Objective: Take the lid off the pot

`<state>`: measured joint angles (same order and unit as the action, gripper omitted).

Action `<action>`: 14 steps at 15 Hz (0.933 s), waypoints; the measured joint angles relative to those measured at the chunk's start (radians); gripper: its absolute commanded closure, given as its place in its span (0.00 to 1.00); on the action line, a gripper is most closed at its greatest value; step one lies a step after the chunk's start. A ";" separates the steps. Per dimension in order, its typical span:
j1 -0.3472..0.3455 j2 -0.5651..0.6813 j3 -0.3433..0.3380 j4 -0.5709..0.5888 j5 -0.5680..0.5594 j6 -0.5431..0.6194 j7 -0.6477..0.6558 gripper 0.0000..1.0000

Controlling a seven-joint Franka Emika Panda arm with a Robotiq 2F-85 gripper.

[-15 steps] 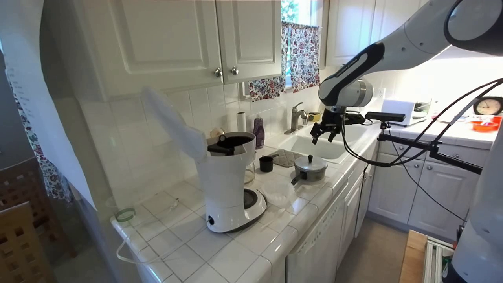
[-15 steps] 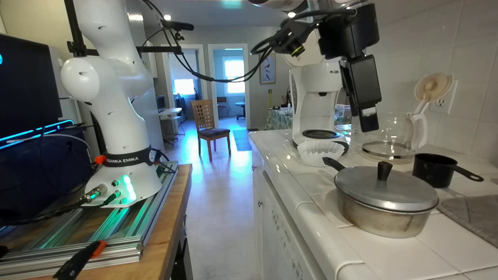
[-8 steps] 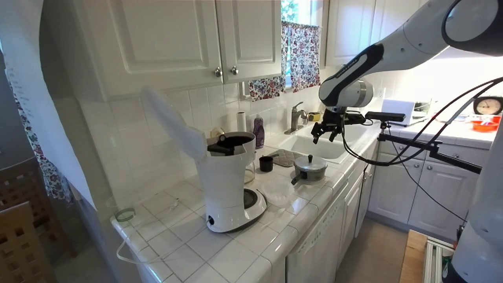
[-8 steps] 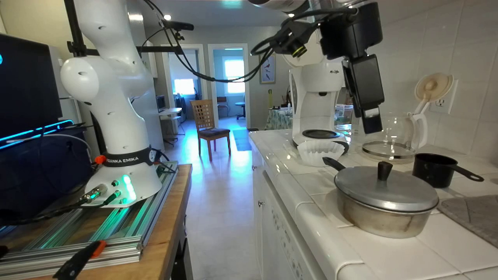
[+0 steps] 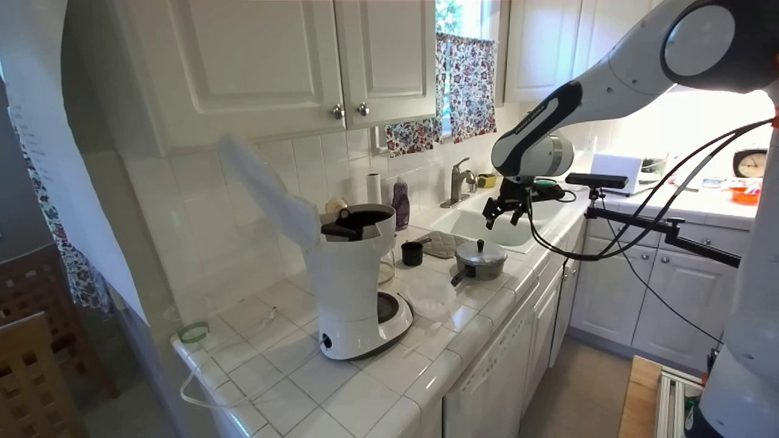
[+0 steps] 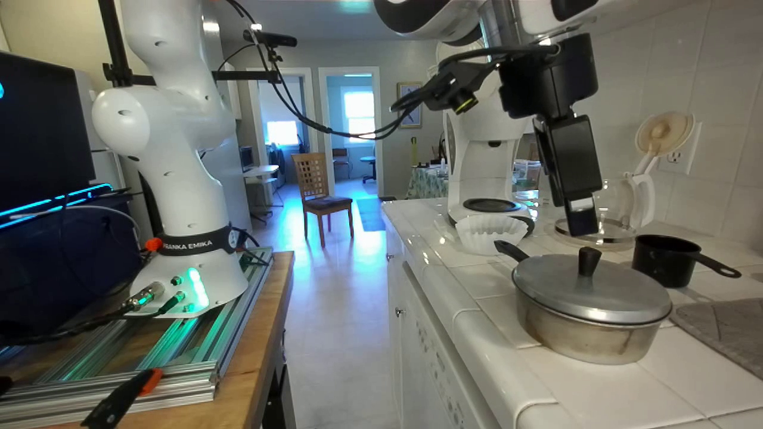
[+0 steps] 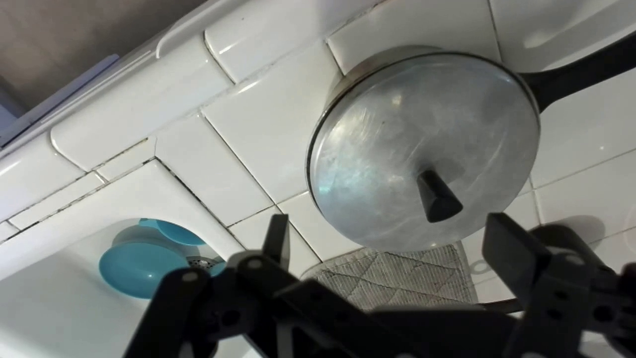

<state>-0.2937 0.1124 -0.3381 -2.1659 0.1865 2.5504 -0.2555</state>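
The lid is a round grey metal disc that sits flat on the pot, seen in both exterior views [image 5: 478,252] [image 6: 557,280] and in the wrist view [image 7: 377,144]. A black knob [image 7: 437,196] stands up from its middle. The pot is low, round and metal with a black handle; it stands on the tiled counter in both exterior views [image 5: 485,271] [image 6: 587,342]. My gripper [image 5: 503,224] is open and empty above the counter, apart from the lid and higher than the knob. In the wrist view the fingers [image 7: 390,233] are spread wide, with the knob beyond and between them.
A small black cup [image 6: 664,262], a glass carafe [image 6: 596,208] and a white coffee maker [image 6: 483,161] stand near the pot. A grey quilted mat [image 7: 397,278] lies beside it. The sink [image 5: 496,230] holds blue dishes [image 7: 141,268]. A paper filter [image 6: 489,234] sits on the counter.
My gripper has come down toward the height of the lid's knob and shifted a little to the right in an exterior view. The lid and pot have not moved.
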 measured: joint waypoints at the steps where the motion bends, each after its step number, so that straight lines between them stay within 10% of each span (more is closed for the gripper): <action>1: -0.001 0.009 0.003 0.005 0.000 0.004 -0.007 0.00; 14: -0.036 0.130 0.093 0.099 0.002 0.013 -0.118 0.00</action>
<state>-0.3295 0.2429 -0.2456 -2.0667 0.1882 2.5638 -0.3738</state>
